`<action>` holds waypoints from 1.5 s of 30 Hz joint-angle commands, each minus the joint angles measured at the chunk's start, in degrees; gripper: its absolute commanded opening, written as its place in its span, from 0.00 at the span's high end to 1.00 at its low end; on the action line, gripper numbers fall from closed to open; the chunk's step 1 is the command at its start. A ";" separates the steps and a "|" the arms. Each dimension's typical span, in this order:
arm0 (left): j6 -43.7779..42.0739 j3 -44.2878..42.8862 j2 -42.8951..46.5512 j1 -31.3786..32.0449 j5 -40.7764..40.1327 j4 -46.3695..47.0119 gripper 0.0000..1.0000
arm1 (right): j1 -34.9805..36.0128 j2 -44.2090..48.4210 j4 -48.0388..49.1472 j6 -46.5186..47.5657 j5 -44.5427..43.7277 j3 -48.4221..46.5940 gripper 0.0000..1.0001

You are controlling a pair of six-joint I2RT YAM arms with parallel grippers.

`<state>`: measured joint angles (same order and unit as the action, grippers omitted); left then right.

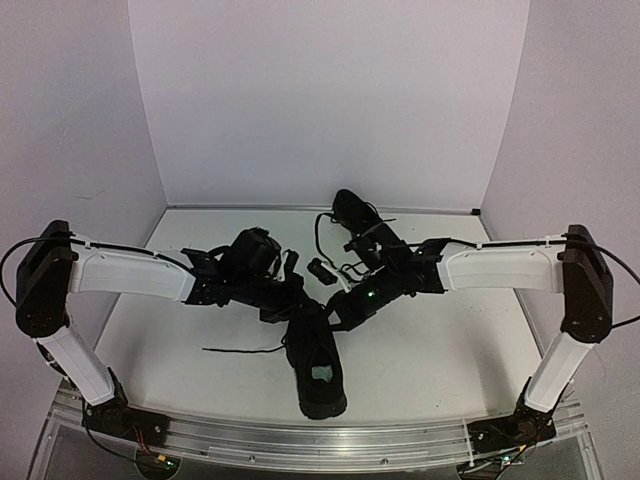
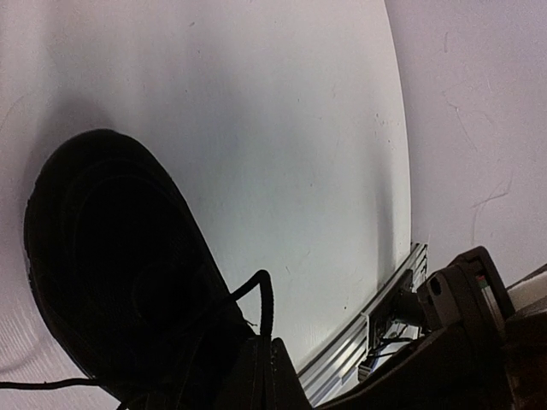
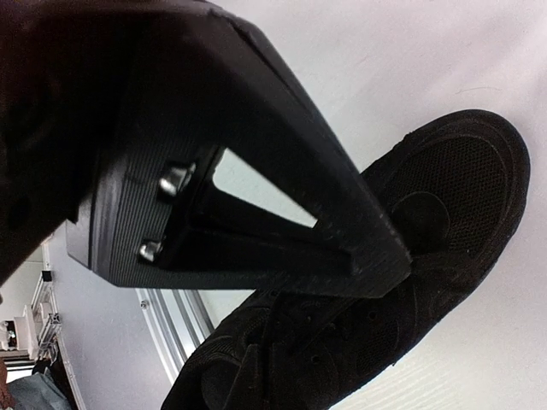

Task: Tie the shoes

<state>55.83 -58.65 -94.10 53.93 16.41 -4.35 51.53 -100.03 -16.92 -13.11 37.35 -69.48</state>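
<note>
1. The near shoe [image 1: 318, 375] lies mid-bench [image 1: 450, 350]. The far shoe [image 1: 355, 215] waits at the back, under the right arm.
2. Both arms meet over the near shoe's laced end. The left gripper [image 1: 300, 300] is pinched narrow on a lace [image 2: 266, 299], which loops up beside its tips.
3. The right gripper [image 1: 335, 318] is closed too, just above the shoe. We cannot tell whether it holds a strand.
4. We judge we are early in tying the first shoe: no bow shows, and a loose lace end [image 1: 240, 349] trails left.
5. Next, the right side needs a sure hold on a second strand. Then we cross the two without dragging the shoe.
</note>
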 commanded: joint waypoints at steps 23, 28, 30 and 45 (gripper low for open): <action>1.26 0.58 2.33 -0.23 11.13 -2.08 1.00 | 1.99 13.61 1.79 -9.71 -5.06 7.10 0.59; 1.28 0.51 2.55 -0.23 10.65 -1.82 1.00 | 4.93 13.52 3.19 -13.54 -6.09 8.71 0.57; 1.39 0.68 2.80 -0.23 10.35 -1.44 1.00 | 5.48 12.94 4.63 -15.15 -6.55 9.62 0.55; 2.16 2.30 5.05 -0.23 8.81 -0.13 1.00 | 6.97 5.56 6.98 -16.60 -7.85 6.89 0.62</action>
<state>57.17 -57.09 -91.63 53.93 25.91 -7.00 57.95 -92.35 -12.15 -29.43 29.82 -59.80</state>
